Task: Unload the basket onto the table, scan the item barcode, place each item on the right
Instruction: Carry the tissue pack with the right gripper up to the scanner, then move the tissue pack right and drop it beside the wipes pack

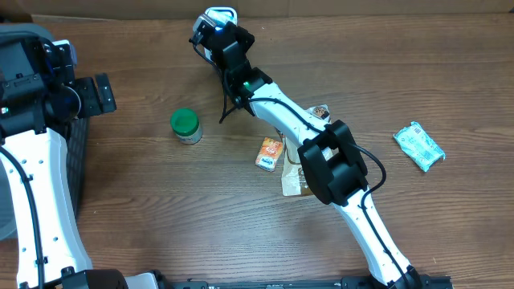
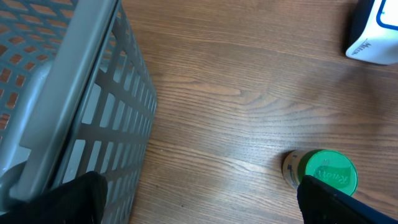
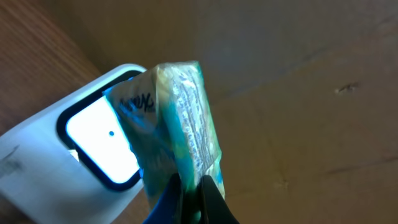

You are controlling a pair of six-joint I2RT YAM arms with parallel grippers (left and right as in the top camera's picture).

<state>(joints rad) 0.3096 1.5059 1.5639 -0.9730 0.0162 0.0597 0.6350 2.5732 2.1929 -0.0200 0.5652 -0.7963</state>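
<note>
Left arm [image 1: 36,185]: stands along the 9 o'clock edge of the bench, its white link rising from the near corner to a black wrist.
Left end effector [image 1: 103,94]: points toward 3 o'clock, jaws spread wide.
Right arm [image 1: 277,112]: stretches from about 5 o'clock diagonally toward 12 o'clock, with a bulky black joint midway.
Right end effector [image 1: 210,28]: at the far 12 o'clock edge, jaws pinched tight on a thin packet [image 3: 177,118].

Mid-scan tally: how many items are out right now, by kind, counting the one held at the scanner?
Teal plastic packets: 2, the held packet in the right gripper and the loose packet lying apart
Green-lidded jar: 1
Small orange packet: 1
Brown paper pouch: 1
Total: 5
</note>
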